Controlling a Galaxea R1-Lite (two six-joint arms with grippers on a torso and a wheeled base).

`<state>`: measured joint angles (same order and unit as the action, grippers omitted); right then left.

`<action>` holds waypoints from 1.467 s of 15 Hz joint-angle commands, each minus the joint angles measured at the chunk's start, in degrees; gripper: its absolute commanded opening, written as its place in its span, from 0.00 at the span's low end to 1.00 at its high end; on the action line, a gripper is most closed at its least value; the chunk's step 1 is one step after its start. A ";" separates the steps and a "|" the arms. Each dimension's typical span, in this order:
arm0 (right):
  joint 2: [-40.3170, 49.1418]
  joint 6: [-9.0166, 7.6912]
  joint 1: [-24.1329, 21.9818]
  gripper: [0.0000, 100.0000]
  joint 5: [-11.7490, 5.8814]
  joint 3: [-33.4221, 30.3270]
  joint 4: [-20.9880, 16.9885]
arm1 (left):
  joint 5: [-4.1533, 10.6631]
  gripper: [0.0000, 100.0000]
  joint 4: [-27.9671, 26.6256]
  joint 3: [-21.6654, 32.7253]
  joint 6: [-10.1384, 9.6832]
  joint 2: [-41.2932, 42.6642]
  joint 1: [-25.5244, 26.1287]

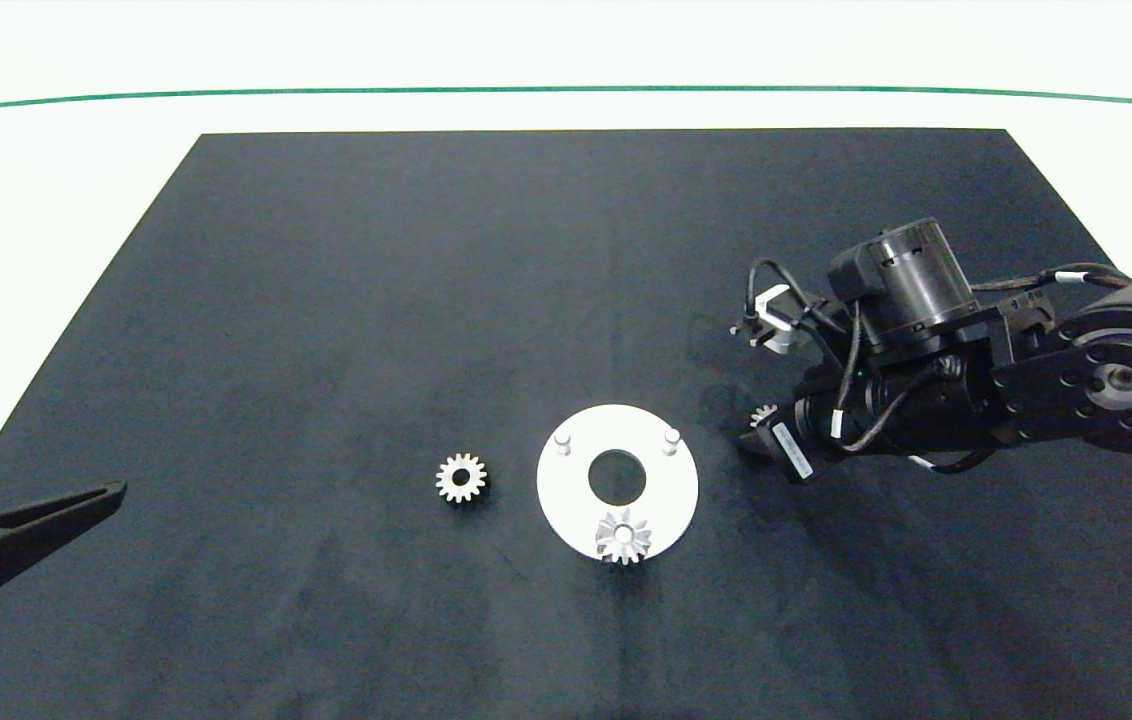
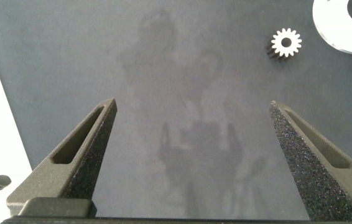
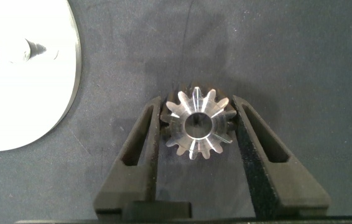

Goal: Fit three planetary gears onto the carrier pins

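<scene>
**One gear seated, one gripped beside the carrier disc**

Nearest the camera, low in the centre of the head view, one planetary gear (image 1: 623, 537) sits on the front carrier pin of the white disc (image 1: 566, 500). A second gear (image 1: 462, 478) lies loose on the dark surface (image 1: 326, 300) just left of the disc. The two rear carrier pins (image 1: 563, 442) stand bare. Right of the disc, the right end effector (image 3: 199, 122) is clamped on the third gear (image 3: 199, 122). At the lower left edge, the left end effector (image 2: 191, 134) hangs with fingers spread wide
</scene>
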<state>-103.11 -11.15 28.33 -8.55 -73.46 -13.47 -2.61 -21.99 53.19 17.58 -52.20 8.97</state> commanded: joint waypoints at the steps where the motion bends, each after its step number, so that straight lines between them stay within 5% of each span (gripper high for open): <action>1: 0.01 -0.10 -0.03 0.37 -0.07 -0.02 -0.06 | 0.06 1.00 -0.16 -0.01 0.09 -0.09 -0.01; 14: 0.01 -0.01 0.06 0.10 0.02 -0.02 -0.06 | -0.03 1.00 -0.16 -0.01 0.09 -0.09 -0.01; 22: 4.76 0.78 2.43 0.10 -0.07 -2.30 -4.37 | 0.06 1.00 -0.07 0.25 0.09 0.08 -0.10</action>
<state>-100.19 -10.25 30.17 -8.51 -74.94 -17.71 -2.58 -21.93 53.42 17.58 -52.18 8.87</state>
